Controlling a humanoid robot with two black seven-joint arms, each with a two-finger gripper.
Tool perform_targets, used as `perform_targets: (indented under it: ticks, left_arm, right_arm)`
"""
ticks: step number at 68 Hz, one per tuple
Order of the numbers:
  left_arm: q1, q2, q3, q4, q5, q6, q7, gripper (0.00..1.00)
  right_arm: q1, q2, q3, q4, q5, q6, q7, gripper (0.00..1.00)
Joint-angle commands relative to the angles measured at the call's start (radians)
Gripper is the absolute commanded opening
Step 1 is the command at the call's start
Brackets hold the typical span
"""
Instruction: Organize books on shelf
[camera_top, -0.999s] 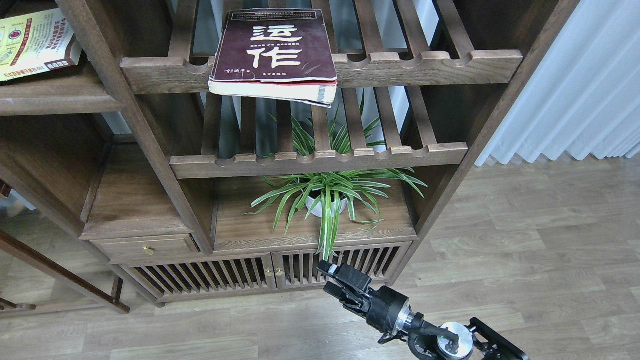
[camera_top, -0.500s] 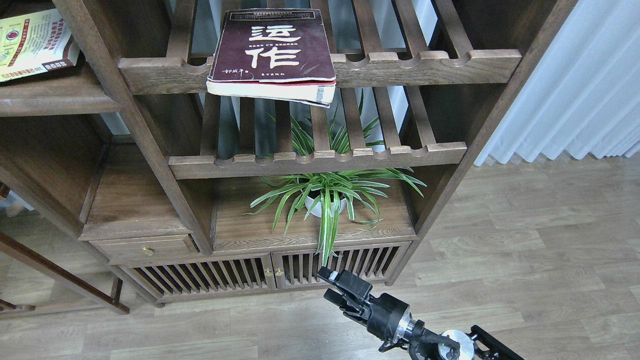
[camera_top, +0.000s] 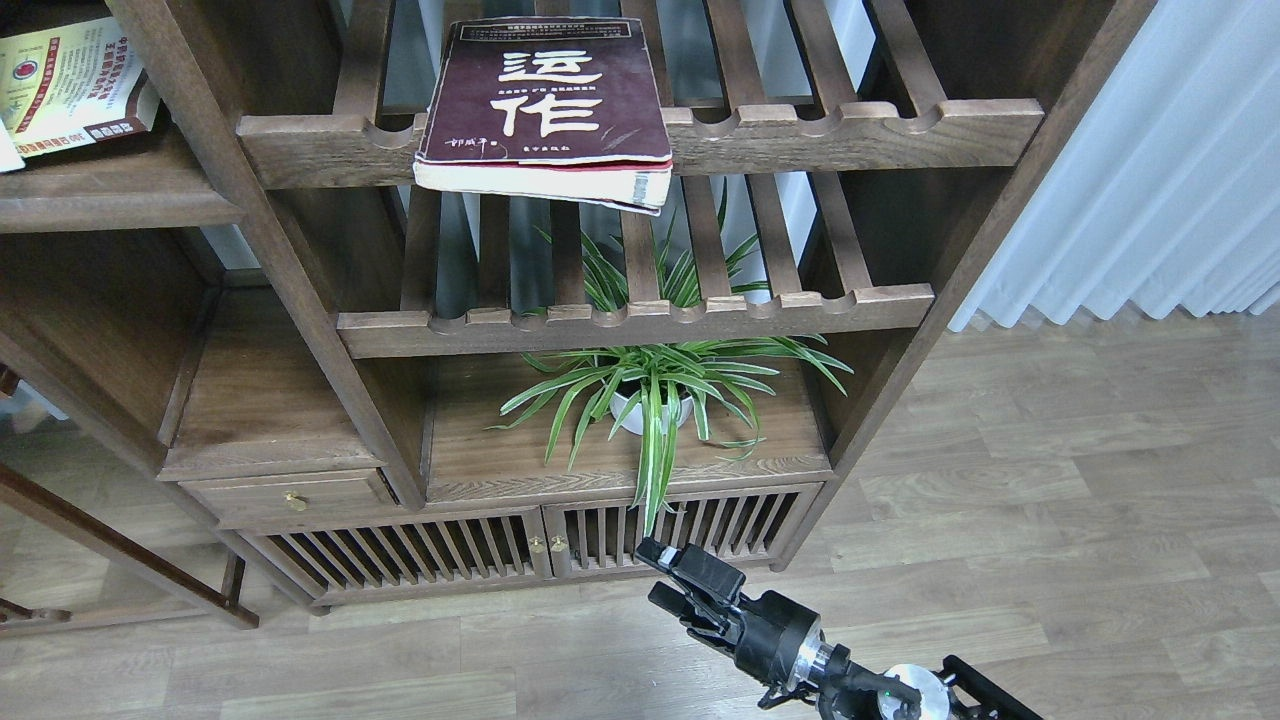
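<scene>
The thick maroon book (camera_top: 545, 95) with cream characters lies flat on the upper slatted rack (camera_top: 850, 130), its front end overhanging the notched rail. The lime-yellow white-bordered book (camera_top: 70, 85) lies on the solid dark wood shelf (camera_top: 110, 195) at the top left, cut by the frame edge. A white corner (camera_top: 6, 158) shows at the left edge over its lower corner. I cannot pick out the smaller "300" book. My right gripper (camera_top: 660, 575) is low near the floor in front of the cabinet doors, open and empty. My left gripper is out of view.
A spider plant in a white pot (camera_top: 650, 400) stands on the cabinet top under the lower slatted rack (camera_top: 640, 320). Slatted doors (camera_top: 480, 550) and a small drawer (camera_top: 290, 495) lie below. A white curtain (camera_top: 1150, 170) hangs at the right over the wood floor.
My right gripper has sunk a little lower and back toward the bottom edge. A white corner has appeared at the left edge by the yellow book. The maroon book has not moved.
</scene>
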Motion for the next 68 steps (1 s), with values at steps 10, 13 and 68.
perform_targets:
  ticks: [10,13,68]
  left_arm:
    - [-0.064,-0.079,0.001,0.048,0.001,0.000,0.000,0.00]
    - [-0.071,-0.091,0.001,0.051,0.001,0.000,0.000,0.00]
    - [-0.171,-0.243,-0.002,0.287,0.002,0.000,0.000,0.00]
  right_arm:
    - [-0.008,0.000,0.002,-0.001,0.000,0.000,0.000,1.00]
    - [-0.008,0.000,0.002,-0.001,0.000,0.000,0.000,1.00]
    - [-0.024,0.000,0.005,-0.009,0.002,0.000,0.000,1.00]
